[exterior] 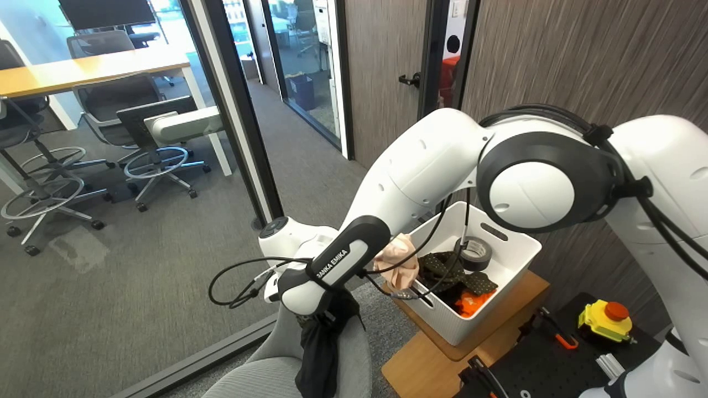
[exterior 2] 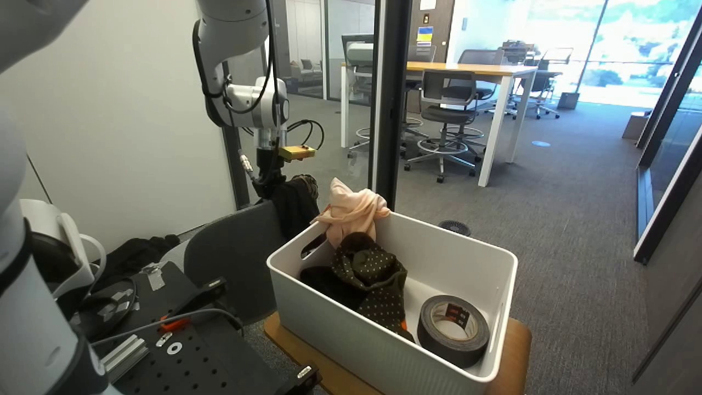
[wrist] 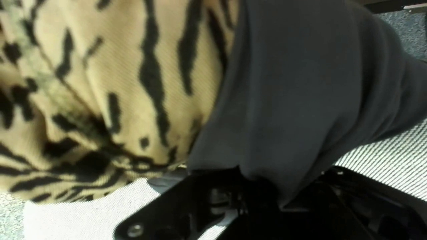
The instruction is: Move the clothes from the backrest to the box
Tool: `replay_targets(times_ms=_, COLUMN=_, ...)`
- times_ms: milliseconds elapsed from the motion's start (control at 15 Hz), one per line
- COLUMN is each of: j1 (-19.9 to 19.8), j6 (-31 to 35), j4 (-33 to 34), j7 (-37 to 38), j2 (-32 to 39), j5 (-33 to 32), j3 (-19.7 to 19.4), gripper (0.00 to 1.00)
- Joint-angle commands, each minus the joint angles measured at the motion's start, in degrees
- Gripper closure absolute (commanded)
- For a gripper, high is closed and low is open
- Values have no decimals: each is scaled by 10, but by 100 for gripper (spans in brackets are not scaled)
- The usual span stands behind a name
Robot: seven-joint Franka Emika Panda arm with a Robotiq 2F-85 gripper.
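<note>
A dark cloth (exterior: 318, 359) hangs over the backrest (exterior: 357, 354) of a grey chair; in an exterior view the cloth (exterior 2: 293, 208) lies on the backrest's (exterior 2: 230, 258) top edge. In the wrist view the dark cloth (wrist: 300, 83) narrows between the fingers of my gripper (wrist: 257, 190), which looks shut on it. A tan, black-striped cloth (wrist: 133, 83) lies beside it; whether it is the same garment, I cannot tell. My gripper (exterior 2: 269, 189) points down at the backrest, its fingertips hidden there. The white box (exterior 2: 356, 351) stands beside the chair.
The box holds a dotted dark cloth (exterior 2: 375, 271), an orange item (exterior: 473, 301) and a tape roll (exterior 2: 452, 329). A pink cloth (exterior 2: 354, 208) hangs over its rim. A wooden stool (exterior: 409, 359) bears the box. A glass partition post (exterior 2: 390, 109) stands behind.
</note>
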Motion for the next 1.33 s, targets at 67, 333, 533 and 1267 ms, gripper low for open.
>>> replay_targets(times_ms=67, j1=-2, j6=-33, j4=28, j7=4, j2=13, j5=-5, j3=-2, gripper=86)
replay_targets(times_ms=333, j1=-4, j6=-63, j4=40, j7=5, j2=14, j5=1, j3=-2, gripper=86)
replay_targets(times_ms=533, j1=-23, j6=-129, j4=54, j7=-6, j2=-1, j5=31, j3=9, gripper=88)
replay_targets(times_ms=1267, j1=-124, j6=-378, j4=57, j7=11, j2=-163, j5=132, j3=-4, gripper=88)
